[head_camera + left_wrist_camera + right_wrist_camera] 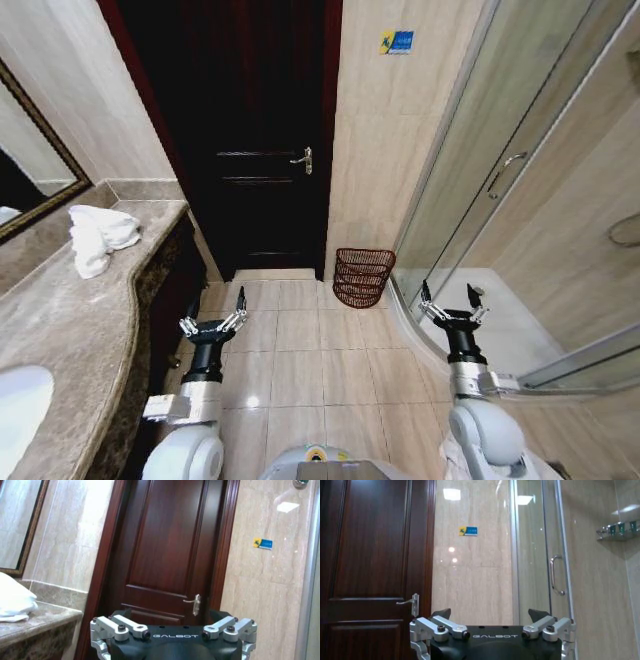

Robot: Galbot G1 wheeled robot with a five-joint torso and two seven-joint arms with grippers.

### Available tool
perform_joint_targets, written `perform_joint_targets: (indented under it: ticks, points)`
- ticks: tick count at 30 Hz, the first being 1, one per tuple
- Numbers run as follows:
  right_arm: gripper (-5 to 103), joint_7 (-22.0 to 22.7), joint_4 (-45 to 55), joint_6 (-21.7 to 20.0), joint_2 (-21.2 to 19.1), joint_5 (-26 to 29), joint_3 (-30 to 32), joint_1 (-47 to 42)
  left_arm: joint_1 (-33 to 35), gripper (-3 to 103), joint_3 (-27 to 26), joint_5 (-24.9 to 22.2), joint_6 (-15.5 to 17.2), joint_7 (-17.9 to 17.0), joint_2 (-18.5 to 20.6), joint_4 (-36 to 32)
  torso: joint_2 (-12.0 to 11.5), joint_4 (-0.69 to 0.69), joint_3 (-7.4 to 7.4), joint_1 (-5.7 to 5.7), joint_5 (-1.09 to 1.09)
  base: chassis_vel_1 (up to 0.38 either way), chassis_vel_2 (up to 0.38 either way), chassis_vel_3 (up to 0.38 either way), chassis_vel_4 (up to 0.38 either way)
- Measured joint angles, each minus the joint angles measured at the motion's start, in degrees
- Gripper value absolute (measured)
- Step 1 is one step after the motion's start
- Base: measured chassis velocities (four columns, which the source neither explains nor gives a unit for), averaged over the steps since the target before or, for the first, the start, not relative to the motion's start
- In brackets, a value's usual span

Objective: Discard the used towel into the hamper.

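Note:
A crumpled white towel (100,238) lies on the marble counter (70,320) at the left, near the far end below the mirror. In the left wrist view the towel (12,603) sits at the counter's edge. The hamper (362,277), a dark reddish-brown wire basket, stands on the floor against the wall between the door and the shower. My left gripper (213,318) (170,615) is held about level and open beside the counter front, holding nothing. My right gripper (452,305) (490,614) is also about level, open and holding nothing, just right of the hamper and nearer to me.
A dark wooden door (270,130) is shut straight ahead. The curved glass shower enclosure (480,180) bounds the right side. A white sink (20,400) sits in the counter near me. Beige floor tiles (310,350) lie open between the arms.

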Motion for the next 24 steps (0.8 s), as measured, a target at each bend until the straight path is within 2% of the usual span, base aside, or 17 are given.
perform_joint_targets:
  ticks: [3, 7, 10, 13, 17, 19, 21, 24]
  points:
    - [100, 0.0, 0.0, 0.32, -0.02, 0.0, 0.07, -0.11, -0.5, 100, -0.05, 0.0, -0.15, -1.48, 0.05, 0.51, 0.0, 0.0, 0.0, 0.0, 0.0, 0.0, 0.0, 0.0, 0.0]
    - [100, 0.0, 0.01, 0.3, -0.08, 0.06, 0.12, -0.19, -0.62, 100, -0.02, -0.13, -0.91, -1.71, 0.07, 0.94, 0.0, 0.0, 0.0, 0.0, 0.0, 0.0, 0.0, 0.0, 0.0]
    - [100, 0.02, 0.05, 0.23, -0.11, 0.07, 0.17, -0.22, -0.81, 100, 0.72, -4.31, -3.11, -0.49, 0.07, 1.16, 0.0, 0.0, 0.0, 0.0, 0.0, 0.0, 0.0, 0.0, 0.0]
    - [100, 0.02, 0.05, 0.28, -0.09, 0.11, 0.16, -0.21, -0.95, 100, 0.63, -5.31, -3.91, 0.2, 0.05, 1.22, 0.0, 0.0, 0.0, 0.0, 0.0, 0.0, 0.0, 0.0, 0.0]
    - [100, 0.01, 0.03, 0.31, -0.08, 0.11, 0.17, -0.2, -0.91, 100, 0.55, -5.29, -3.85, 0.19, 0.12, 1.17, 0.0, 0.0, 0.0, 0.0, 0.0, 0.0, 0.0, 0.0, 0.0]
    - [100, 0.02, -0.04, 0.34, -0.08, 0.11, 0.17, -0.2, -0.62, 100, 0.39, -4.74, -3.07, 0.02, 0.28, 0.35, 0.0, 0.0, 0.0, 0.0, 0.0, 0.0, 0.0, 0.0, 0.0]
    - [100, -0.06, -0.13, 0.28, -0.16, 0.14, 0.34, -0.21, -0.38, 100, -0.32, -2.17, -1.15, -1.34, 0.43, -0.78, 0.0, 0.0, 0.0, 0.0, 0.0, 0.0, 0.0, 0.0, 0.0]
    - [100, -0.08, 0.15, -0.05, -0.23, 0.32, 0.48, -0.28, -0.35, 103, -0.31, -1.99, 0.28, -2.61, 0.53, -1.01, 0.0, 0.0, 0.0, 0.0, 0.0, 0.0, 0.0, 0.0, 0.0]
